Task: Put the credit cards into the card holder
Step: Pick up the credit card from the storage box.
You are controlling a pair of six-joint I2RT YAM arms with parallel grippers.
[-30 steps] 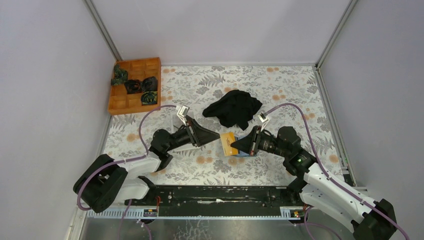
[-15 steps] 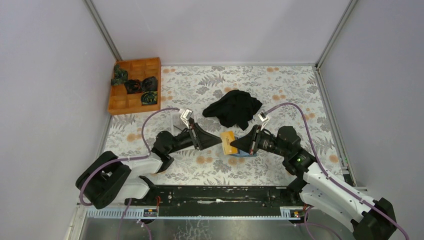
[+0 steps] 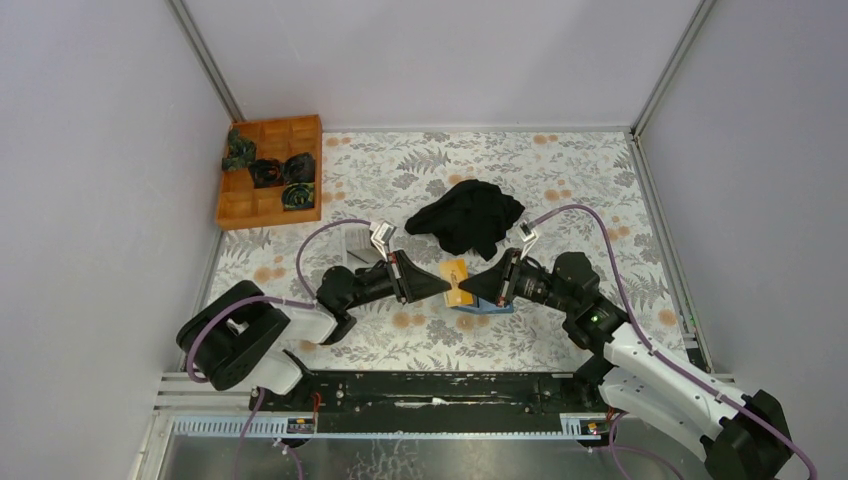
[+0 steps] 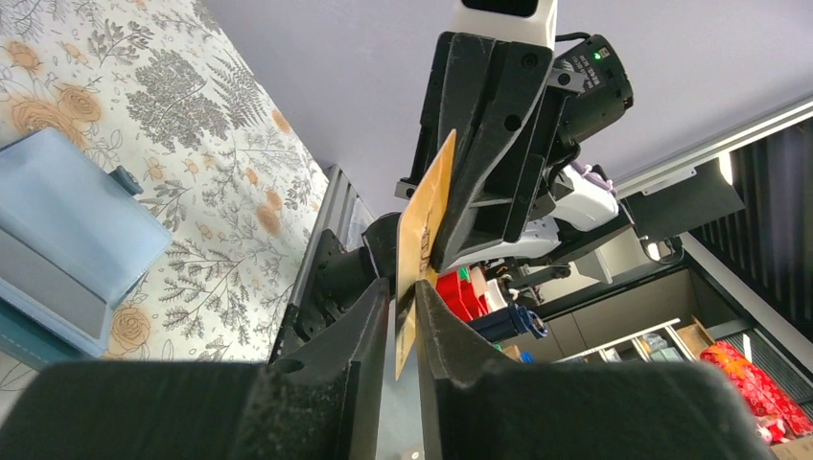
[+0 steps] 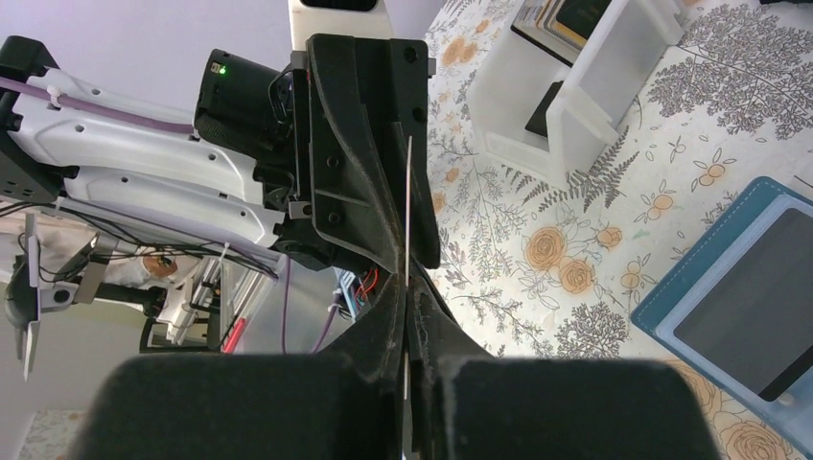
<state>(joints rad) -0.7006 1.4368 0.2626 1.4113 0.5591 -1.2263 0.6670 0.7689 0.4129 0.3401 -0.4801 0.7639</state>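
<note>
the table [image 3: 585, 185] is covered with a pale print of grey ferns and orange blossoms. it is enclosed on three sides by plain lilac-grey walls [image 3: 450, 60], joined at the far corners by slanting metal posts [image 3: 205, 60]. a black rail [image 3: 440, 388] is fixed along the near edge. beyond the enclosure, in the left wrist view, a bright light [image 4: 726, 168], a dark slatted panel [image 4: 778, 240] and stocked shelves [image 4: 671, 340] are seen.
</note>
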